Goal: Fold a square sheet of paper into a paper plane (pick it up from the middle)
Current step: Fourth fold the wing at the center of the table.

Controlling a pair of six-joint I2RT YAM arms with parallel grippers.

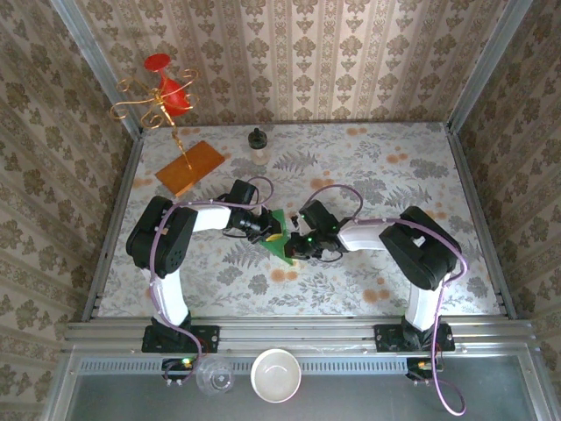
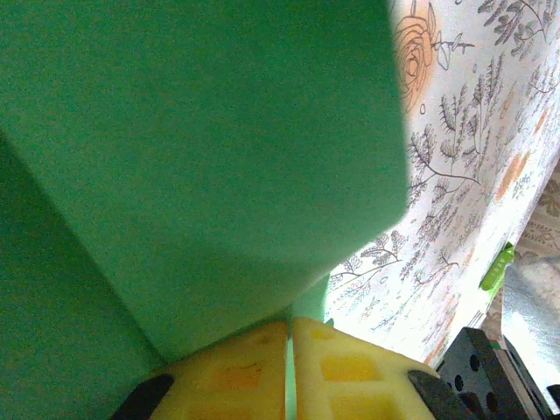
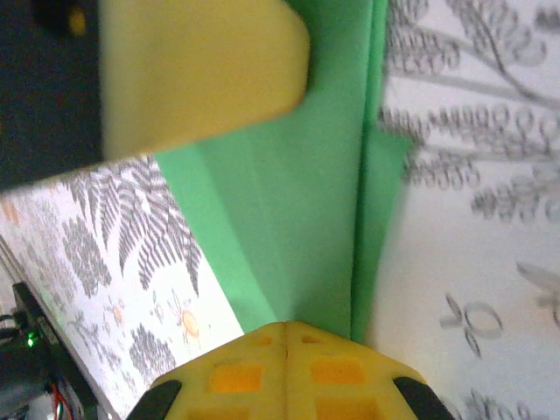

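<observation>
I have both tools pinched on the square sheet of paper [image 1: 282, 252], which sits between them over the middle of the table [image 1: 368, 167]. My left gripper [image 2: 289, 331] has its yellow pads pressed together with only a sliver of green edge between them. The sheet [image 2: 192, 157] rises straight ahead of its tips, close to the lens, already creased into overlapping panels. My right gripper [image 3: 286, 332] is closed just as tightly on the other end: the paper [image 3: 289, 219] runs forward out of its tips with a lengthwise fold just right of centre. One of the left tool's fingers [image 3: 201, 70] sits ahead and to the left, over the sheet. I judge this material to be very light and limp, stiff only along its creases, and easy to crumple or tear if my two arms pull against each other. The soft pads should grip it without slipping. I would take hold on the doubled layers right beside a crease, near the edge, where the sheet has some backbone.
</observation>
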